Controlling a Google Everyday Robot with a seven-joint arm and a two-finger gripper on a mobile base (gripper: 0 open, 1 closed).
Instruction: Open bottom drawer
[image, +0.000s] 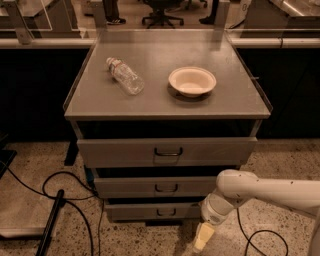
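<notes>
Over speckled floor (287, 162), one end effector (202, 240) hangs beside bottom drawer (145, 212) of three, grip unclear.

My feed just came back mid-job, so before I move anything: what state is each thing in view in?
bottom drawer: looks shut
handle: nothing on it
middle drawer: looks shut
top drawer: looks shut
bottle: lying on its side on the cabinet top
bowl: upright, empty
tool: low near the floor, off the bottom drawer's right end, holding nothing
</notes>
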